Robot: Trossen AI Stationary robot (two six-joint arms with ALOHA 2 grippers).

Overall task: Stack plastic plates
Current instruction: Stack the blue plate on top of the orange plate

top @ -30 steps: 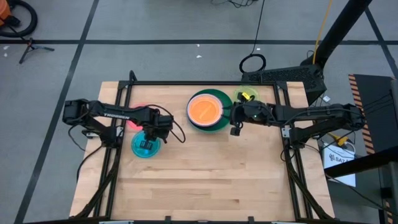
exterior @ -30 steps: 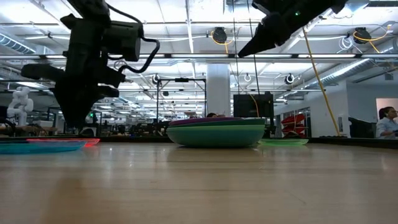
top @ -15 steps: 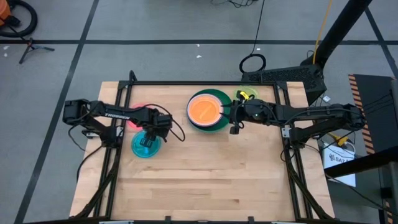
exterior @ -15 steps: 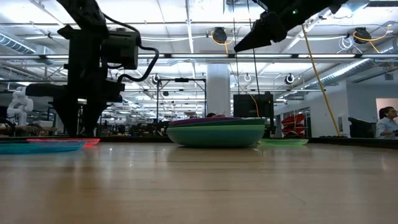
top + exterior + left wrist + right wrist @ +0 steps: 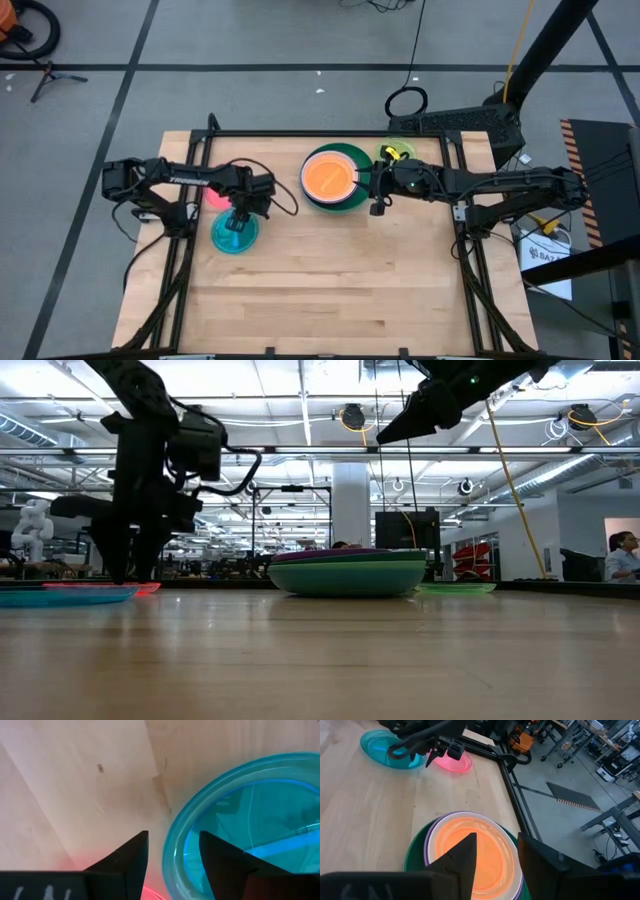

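Left gripper [image 5: 170,857] is hanging low over the far rim of the translucent blue plate [image 5: 235,233], fingers parted narrowly astride that rim — placed, apparently, for an edge pinch. Beside this plate the pink plate [image 5: 214,196] is lying; well apart, the orange-topped stack [image 5: 335,178] is waiting. Right gripper [image 5: 495,851] is hovering above the stack — open, empty.

Wooden table [image 5: 330,280] carries the plate stack [image 5: 334,178]; blue plate [image 5: 234,235] and pink plate [image 5: 213,197] lie left of it, lime plate [image 5: 393,153] right.
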